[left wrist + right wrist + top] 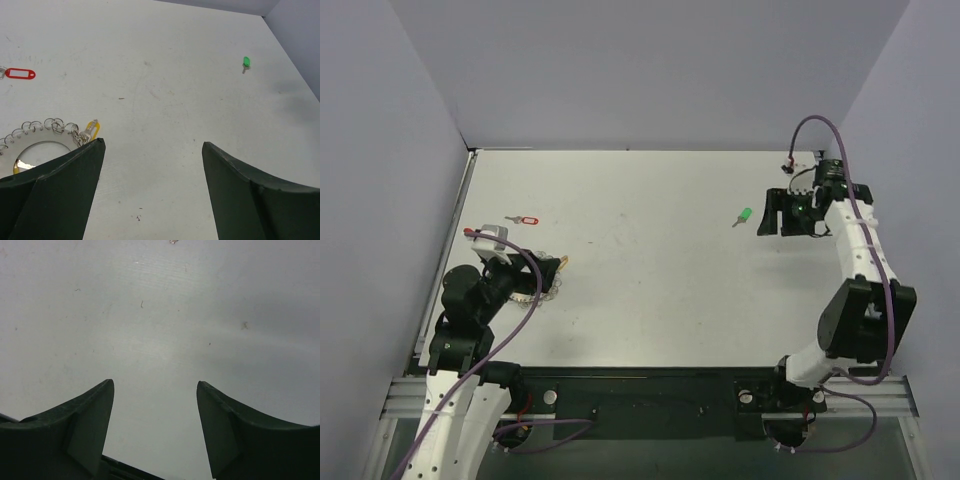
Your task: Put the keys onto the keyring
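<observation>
Two tiny silver metal keys lie well apart on the white table [650, 310]. The green-headed key [745, 215] rests toward the far right, just beside the right gripper [790, 212]. The red-headed key [526, 220] lies at the far left, near the left gripper [152, 145]. The large flat silvery keyring [42, 131], its rim lined with small wire loops, sits flat on the table at the left. The left arm partly covers it in the top view, and one dark finger [65, 185] partly covers it in the left wrist view. Its small yellow piece [91, 126] shows just beside that fingertip; whether the finger touches the ring cannot be told. Both grippers stand wide apart with only bare table between their fingers, and neither holds anything.
</observation>
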{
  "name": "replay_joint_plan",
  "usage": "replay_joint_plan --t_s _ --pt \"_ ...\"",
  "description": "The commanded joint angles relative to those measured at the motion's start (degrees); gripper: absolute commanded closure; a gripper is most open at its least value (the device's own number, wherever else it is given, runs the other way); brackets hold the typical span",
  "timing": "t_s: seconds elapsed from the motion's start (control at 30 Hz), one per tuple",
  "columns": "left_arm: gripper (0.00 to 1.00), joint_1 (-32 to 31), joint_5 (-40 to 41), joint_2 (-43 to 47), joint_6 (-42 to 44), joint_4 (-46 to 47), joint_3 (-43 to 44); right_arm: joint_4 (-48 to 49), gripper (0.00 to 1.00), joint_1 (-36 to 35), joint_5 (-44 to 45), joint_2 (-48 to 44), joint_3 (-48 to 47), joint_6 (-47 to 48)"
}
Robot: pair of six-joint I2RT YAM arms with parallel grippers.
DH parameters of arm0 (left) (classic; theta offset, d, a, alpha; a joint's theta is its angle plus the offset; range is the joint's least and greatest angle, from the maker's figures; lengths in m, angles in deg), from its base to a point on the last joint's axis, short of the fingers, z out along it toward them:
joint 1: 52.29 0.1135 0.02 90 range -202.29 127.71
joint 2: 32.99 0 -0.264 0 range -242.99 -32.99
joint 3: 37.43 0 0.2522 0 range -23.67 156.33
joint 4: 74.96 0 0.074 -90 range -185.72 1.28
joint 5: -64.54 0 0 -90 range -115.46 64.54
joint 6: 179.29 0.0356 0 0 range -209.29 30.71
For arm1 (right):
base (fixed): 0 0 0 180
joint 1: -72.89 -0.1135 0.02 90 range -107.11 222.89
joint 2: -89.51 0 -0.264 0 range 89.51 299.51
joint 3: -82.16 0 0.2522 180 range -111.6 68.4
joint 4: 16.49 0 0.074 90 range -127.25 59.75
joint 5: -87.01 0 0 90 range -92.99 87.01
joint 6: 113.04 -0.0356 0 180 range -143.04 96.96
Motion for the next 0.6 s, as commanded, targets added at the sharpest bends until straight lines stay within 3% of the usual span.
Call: replay_joint_plan --t_s 0.0,0.07,0.23,0.57 --pt "0.11 0.5 -0.4 0.4 0.7 3.6 -0.1 -6.8 0.41 -7.0 15.0 12.7 -12.8 -0.6" --pt "0.11 0.6 -0.6 0.3 0.7 3.8 -0.2 -8.3 0.42 -9.4 20.2 18.1 -18.1 3.8" --pt "0.11 0.9 -1.0 -0.1 0.7 4.4 -0.3 -13.8 0.58 -11.2 23.7 32.9 -32.1 8.5" --pt "0.11 2.0 -1.9 -0.8 0.5 5.1 -0.6 -14.3 0.60 -16.3 30.3 45.9 -43.7 9.0"
